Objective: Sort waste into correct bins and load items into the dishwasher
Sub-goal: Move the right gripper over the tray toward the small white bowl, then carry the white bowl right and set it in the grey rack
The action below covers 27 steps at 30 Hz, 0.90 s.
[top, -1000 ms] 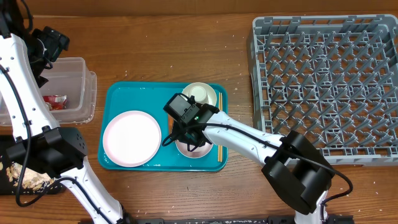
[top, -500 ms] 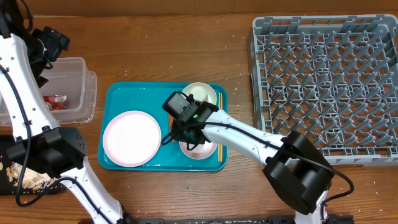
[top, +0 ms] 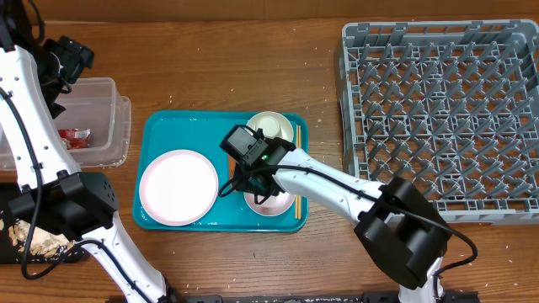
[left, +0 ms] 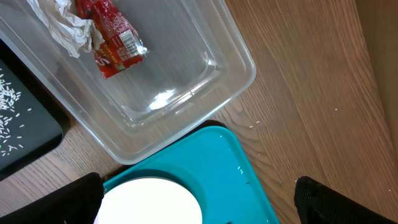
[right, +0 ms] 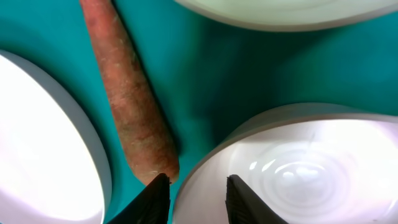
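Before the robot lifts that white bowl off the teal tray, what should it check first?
1. Right gripper straddles the white bowl at its rim: ok.
2. Grip on that rim is tight: cannot tell.
3. Carrot stick is clear of the fingers: not ok, its tip lies right beside one finger.
4. Dish rack has free pegs: ok.
5. Left gripper is open, holding nothing: ok.
6. Red wrapper and tissue lie in the clear tub: ok.

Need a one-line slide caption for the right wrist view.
Right gripper straddles the rim of a white bowl on the teal tray, orange carrot stick alongside.
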Motion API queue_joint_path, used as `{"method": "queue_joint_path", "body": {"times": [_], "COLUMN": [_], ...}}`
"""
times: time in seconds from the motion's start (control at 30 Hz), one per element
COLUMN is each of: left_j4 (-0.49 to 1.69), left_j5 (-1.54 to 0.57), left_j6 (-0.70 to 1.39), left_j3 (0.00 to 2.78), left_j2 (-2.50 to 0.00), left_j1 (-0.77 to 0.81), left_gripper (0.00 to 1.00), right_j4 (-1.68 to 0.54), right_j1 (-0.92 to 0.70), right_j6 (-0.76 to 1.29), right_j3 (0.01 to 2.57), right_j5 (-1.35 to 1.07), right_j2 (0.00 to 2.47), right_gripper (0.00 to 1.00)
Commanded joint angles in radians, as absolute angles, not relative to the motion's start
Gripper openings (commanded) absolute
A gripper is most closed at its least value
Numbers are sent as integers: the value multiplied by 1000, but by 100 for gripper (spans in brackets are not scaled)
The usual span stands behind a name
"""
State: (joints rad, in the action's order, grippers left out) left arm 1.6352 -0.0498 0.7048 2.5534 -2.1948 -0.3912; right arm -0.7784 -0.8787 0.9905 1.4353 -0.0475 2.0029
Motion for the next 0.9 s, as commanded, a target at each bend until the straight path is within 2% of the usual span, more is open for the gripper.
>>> {"method": "queue_joint_path", "body": {"times": [0.0,0.1,0.2,0.23,0.27,0.5,0.6,0.67,0.87], "left_j4": [1637,1637,1637,1637,1637,1637,1637,1637,1637], "left_j5": [-52,-52,-52,-52,-52,-52,-52,-52,-52], "left_j6": [719,719,719,719,719,719,719,719,719], "left_j3": [2561,2561,2561,2561,2561,2561,2561,2561,2561], "left_j2": [-2199,-2199,-2199,-2199,-2199,-2199,-2199,-2199,-2199], "left_j1": [-389,-389,-389,-389,-389,-389,-389,-389,-388], "left_gripper": [100,100,100,100,100,100,100,100,100], "right_j4": [-778,-776,-782,-798,-822,-1064,-1216,-1231,-1286], "right_j1": [-892,-898,-897,-897,-897,-892,-849,-814,-437], "right_j6": [988,987,984,972,972,937,926,869,605], "right_j3": [1460,1460,1465,1481,1502,1708,1797,1804,1804], "right_j5": [-35,-35,-35,-38,-38,-37,-22,-10,-89], "right_j2": [2027,2027,2026,2026,2025,2018,1950,1893,1623], "right_gripper": [31,27,14,6,4,4,4,4,4]}}
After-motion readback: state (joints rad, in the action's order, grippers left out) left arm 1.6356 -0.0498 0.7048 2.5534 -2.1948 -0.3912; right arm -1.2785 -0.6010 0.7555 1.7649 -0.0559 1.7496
